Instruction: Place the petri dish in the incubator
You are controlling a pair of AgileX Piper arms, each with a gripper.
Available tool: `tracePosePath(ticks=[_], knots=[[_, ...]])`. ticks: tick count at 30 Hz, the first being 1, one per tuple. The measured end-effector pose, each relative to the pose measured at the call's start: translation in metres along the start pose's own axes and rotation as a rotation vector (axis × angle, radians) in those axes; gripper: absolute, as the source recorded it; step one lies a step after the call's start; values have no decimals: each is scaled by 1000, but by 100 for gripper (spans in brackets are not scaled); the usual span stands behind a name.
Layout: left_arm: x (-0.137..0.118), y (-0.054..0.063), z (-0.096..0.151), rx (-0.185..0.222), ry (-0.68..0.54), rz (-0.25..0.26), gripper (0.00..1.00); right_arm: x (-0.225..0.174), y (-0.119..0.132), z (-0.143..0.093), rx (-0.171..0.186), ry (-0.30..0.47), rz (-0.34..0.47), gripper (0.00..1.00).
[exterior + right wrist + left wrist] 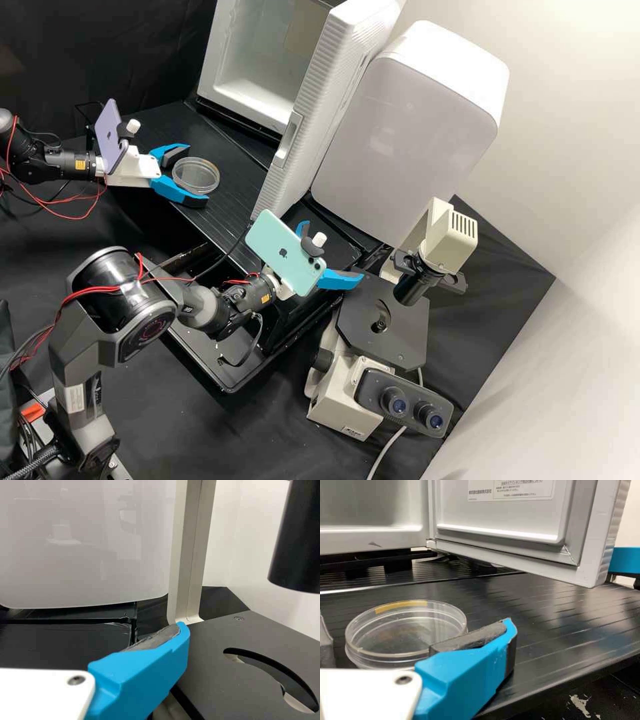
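Two spread fingers of your left gripper (pixel 189 171) flank the petri dish (pixel 199 176) on the black tray (pixel 230 203) before the open incubator (pixel 223 47).
Close gently on its rim, keep it level; your right gripper (pixel 331 253), also spread, hangs by the microscope (pixel 380 327).

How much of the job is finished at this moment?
Done: the incubator door stands open. In hand: the left gripper is open with its fingers on either side of the petri dish, which sits on the black bench. Left: closing on the dish, lifting it and setting it inside the incubator.
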Motion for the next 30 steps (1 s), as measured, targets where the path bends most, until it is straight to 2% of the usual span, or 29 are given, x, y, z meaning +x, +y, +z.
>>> tracePosePath(ticks=[30], knots=[[0,0,-1,-11,8,2,0,0,0,0,0,0,0,100]])
